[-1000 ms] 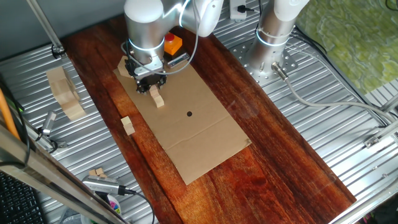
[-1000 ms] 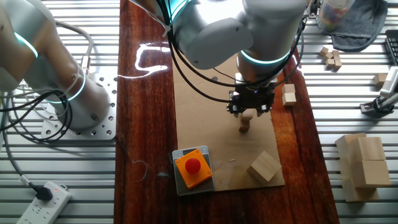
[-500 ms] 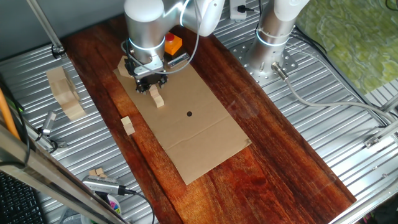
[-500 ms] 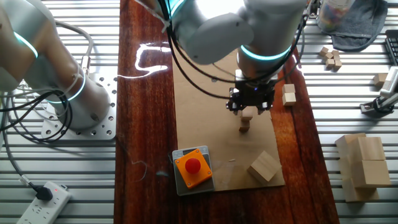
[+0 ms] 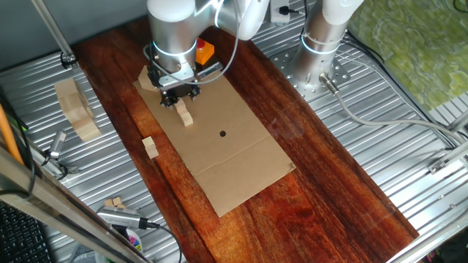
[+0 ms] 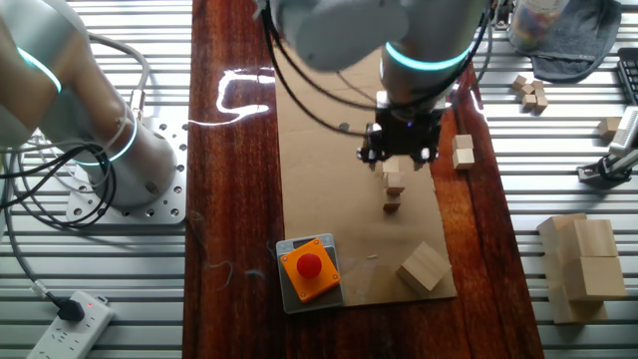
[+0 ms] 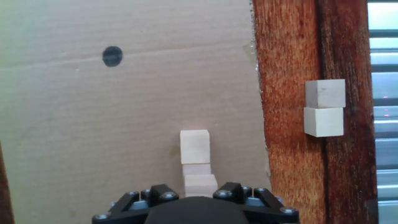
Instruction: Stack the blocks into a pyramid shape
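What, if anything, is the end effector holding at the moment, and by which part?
Nothing: a block sits right at the end effector, but its fingertips are open.

Pale, matt, unpainted wooden blocks [image 7: 194, 147] lie on a matt brown cardboard sheet [image 5: 234, 146]; the bench [image 5: 322, 175] looks like glossy, varnished dark wood, flanked by ribbed metal panels [image 5: 409, 146].

Hand [image 7: 198, 202] fingertips out of my sight, cut by hand view's lower edge. Nearest of the blocks [image 7: 200, 185] partly hidden behind it. Fixed views: the jaws are open; nothing gripped.
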You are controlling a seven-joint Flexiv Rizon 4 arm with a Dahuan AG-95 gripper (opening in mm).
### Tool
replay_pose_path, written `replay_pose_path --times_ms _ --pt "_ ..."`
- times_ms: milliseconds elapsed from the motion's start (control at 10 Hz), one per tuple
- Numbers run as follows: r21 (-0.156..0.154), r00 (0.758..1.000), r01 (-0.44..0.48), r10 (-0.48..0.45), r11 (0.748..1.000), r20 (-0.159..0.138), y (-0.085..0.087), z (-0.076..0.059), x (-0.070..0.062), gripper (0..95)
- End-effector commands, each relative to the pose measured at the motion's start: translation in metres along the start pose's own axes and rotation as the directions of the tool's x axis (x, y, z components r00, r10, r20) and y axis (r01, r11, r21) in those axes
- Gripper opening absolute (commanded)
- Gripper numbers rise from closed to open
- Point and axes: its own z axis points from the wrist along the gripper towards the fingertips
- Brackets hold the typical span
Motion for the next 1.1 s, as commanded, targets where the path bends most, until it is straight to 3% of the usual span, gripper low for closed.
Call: replay_pose_path --times_ms 100,300,600,1100 --pt "0.003 1.0 -0.012 0.012 1.0 -0.008 -0.015 -0.005 -0.005 57.0" --pt "0.002 0.999 -0.023 0.023 1.0 -0.023 -0.034 -0.003 -0.013 57.0" --pt "0.004 0.999 -0.045 0.046 0.999 -0.019 -0.061 0.002 -0.019 57.0" --pt "0.009 0.998 -0.057 0.057 0.998 -0.022 -0.099 0.026 -0.029 57.0"
